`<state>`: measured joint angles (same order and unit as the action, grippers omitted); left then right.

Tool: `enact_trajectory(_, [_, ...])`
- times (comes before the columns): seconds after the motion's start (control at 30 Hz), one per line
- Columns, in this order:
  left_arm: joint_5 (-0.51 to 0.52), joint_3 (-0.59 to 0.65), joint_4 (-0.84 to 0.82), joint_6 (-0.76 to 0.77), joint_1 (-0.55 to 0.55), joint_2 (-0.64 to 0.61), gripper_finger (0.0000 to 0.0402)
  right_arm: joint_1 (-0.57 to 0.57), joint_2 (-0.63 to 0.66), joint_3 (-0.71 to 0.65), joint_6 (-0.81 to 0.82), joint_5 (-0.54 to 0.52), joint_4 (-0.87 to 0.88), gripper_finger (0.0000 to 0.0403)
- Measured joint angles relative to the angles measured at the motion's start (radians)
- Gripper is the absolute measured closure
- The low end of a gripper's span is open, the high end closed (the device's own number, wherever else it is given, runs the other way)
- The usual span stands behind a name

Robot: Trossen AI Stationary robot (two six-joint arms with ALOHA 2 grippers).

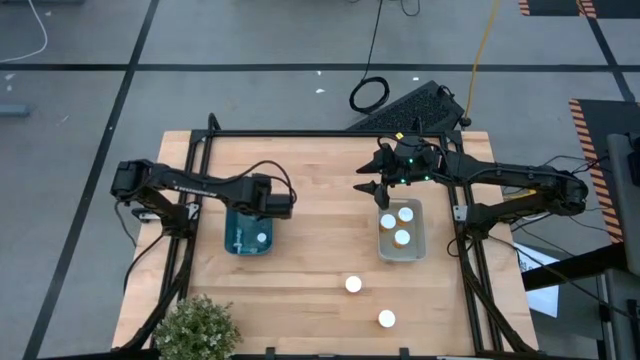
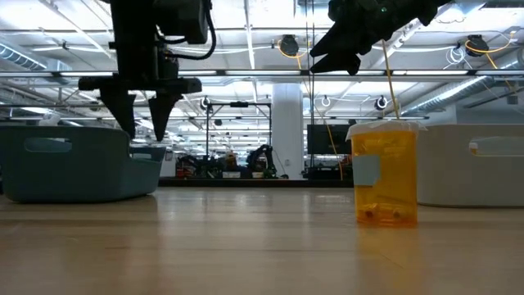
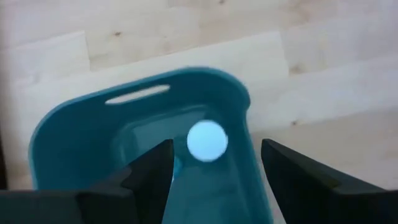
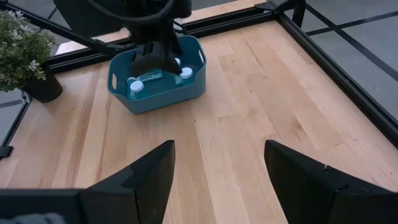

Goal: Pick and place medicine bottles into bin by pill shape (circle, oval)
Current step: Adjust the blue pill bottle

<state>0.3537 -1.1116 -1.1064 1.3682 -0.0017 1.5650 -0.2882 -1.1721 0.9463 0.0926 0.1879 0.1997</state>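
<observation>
Medicine bottles: two stand loose on the counter, at and; the rest sit in the teal bin and the clear bin.
Both sets of jaws are part open and empty, left gripper over the teal bin, right gripper beside the clear bin. Risk: a misread pill shape sends a bottle to the wrong bin; a careless approach topples either upright bottle. The potted plant crowds the counter's near-left corner.

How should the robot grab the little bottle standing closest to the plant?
By its round white cap, from straight above. That bottle stands upright on the bare table, apart from the other loose bottle, so there is room for open fingers on either side. The right tool is open and looks nearest, though it hangs by the grey bin.
</observation>
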Motion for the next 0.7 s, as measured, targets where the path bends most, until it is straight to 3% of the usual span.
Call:
enact_trajectory(0.43, [-0.358, -0.104, -0.199, 0.091, -0.038, -0.014, 0.0156, 0.0, 0.0, 0.0, 0.0, -0.002, 0.0, 0.0163])
enact_trajectory(0.7, [-0.402, -0.045, -0.212, 0.206, -0.078, -0.014, 0.0156, 0.0, 0.0, 0.0, 0.0, -0.001, 0.0, 0.0163])
